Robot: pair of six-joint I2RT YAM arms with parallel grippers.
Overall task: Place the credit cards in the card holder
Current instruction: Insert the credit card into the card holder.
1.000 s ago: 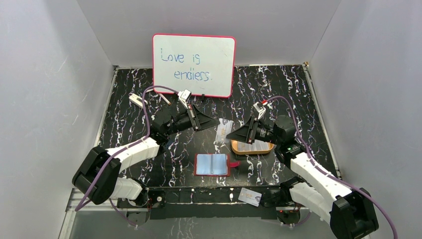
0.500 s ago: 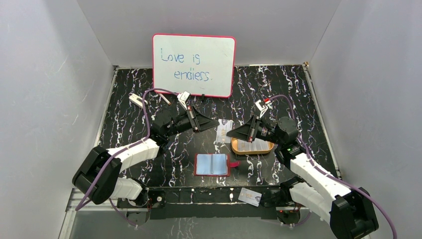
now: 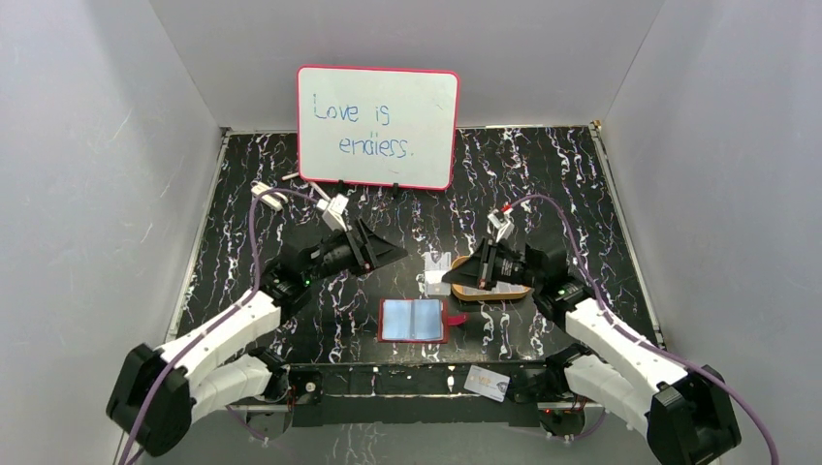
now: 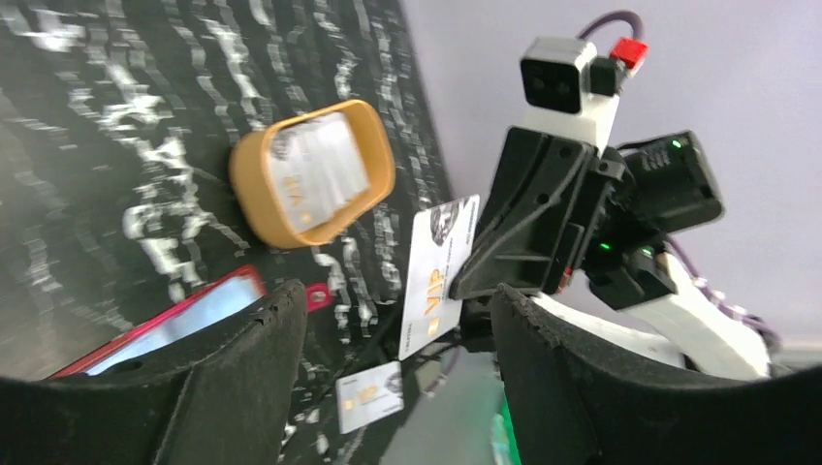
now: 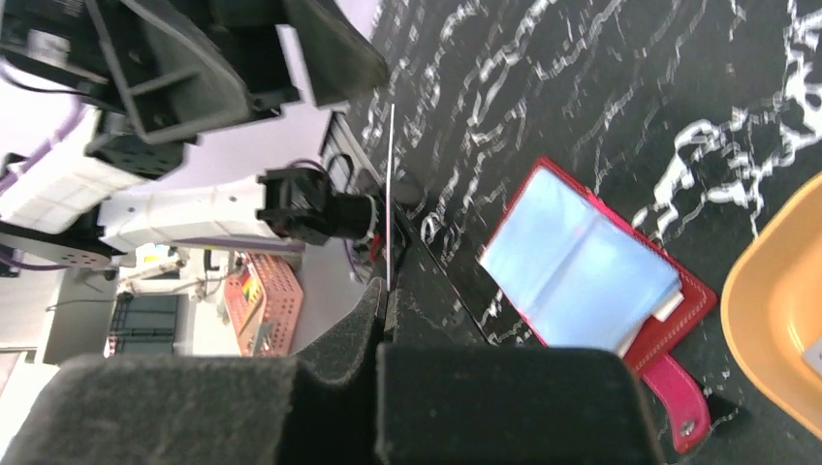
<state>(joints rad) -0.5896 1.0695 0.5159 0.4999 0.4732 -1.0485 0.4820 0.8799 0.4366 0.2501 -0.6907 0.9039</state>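
Note:
The card holder (image 3: 414, 320) lies open on the table near the front, red with a pale blue lining (image 5: 582, 262). My right gripper (image 3: 449, 275) is shut on one credit card (image 3: 433, 271), holding it upright just above and behind the holder. That held card shows its VIP face (image 4: 441, 276) in the left wrist view and stands edge-on (image 5: 390, 184) in the right wrist view. My left gripper (image 3: 395, 254) hangs open to the card's left, apart from it, with nothing between its fingers (image 4: 242, 387). More cards (image 4: 315, 174) lie in the orange tray (image 4: 254, 208).
A loose card (image 3: 487, 383) rests on the front rail by the right arm's base. The pink-framed whiteboard (image 3: 378, 126) stands at the back. The orange tray (image 3: 519, 290) sits right of the holder, mostly hidden by the right gripper. A small white part (image 3: 268, 197) lies at back left.
The left gripper opened, let go of the card and drew back to the left. The right gripper shut on that card and carried it lower, toward the card holder.

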